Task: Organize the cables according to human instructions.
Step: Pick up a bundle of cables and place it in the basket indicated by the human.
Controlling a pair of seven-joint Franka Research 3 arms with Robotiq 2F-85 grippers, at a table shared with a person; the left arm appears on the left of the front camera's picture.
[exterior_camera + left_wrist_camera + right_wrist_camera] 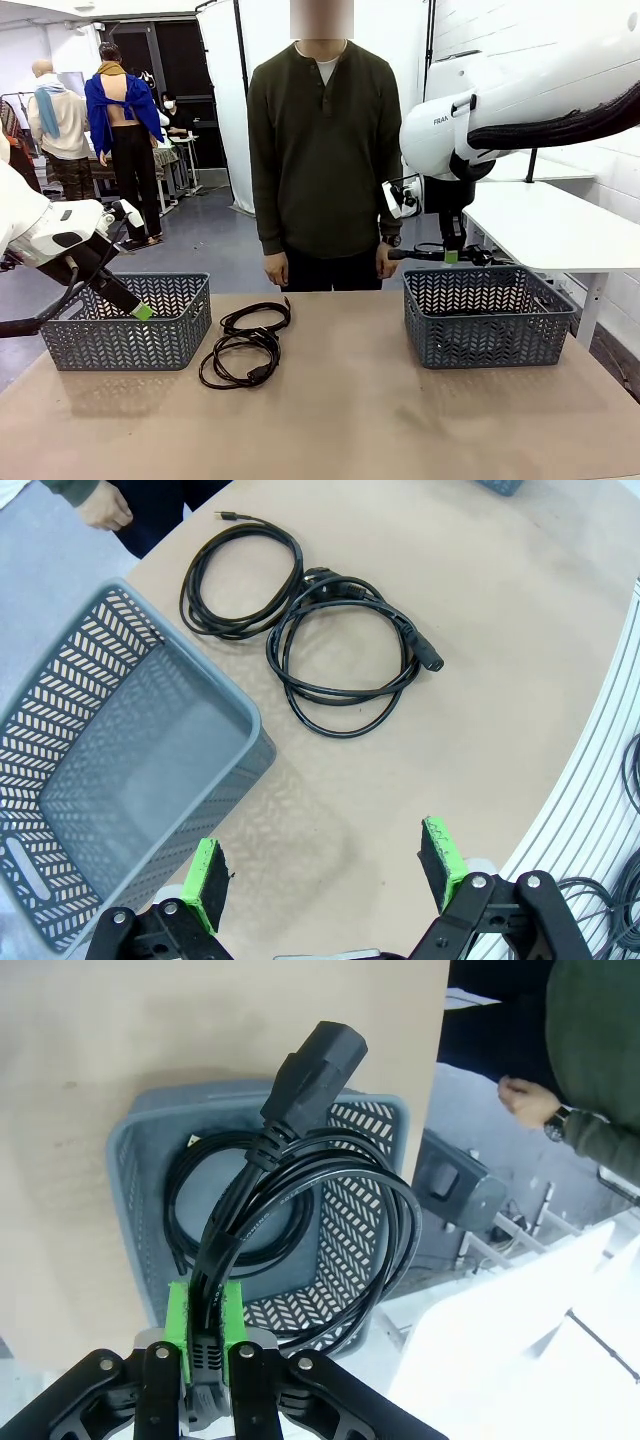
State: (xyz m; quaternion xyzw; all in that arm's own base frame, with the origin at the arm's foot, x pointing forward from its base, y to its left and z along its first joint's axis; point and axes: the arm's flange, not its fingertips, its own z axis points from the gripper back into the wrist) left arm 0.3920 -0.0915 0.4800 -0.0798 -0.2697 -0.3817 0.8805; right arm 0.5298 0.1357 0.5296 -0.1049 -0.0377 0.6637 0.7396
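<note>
Dangling over grey basket: thin black looped cable, chunky plug, clenched in right fingers; left fingers spread.

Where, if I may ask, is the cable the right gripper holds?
Right wrist view: the cable hangs in the right gripper, over the right basket.

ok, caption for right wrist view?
Right gripper shut on coiled black power cord above grey lattice plastic basket holding a second cord.

Bare table between baskets, cables left-centre
</note>
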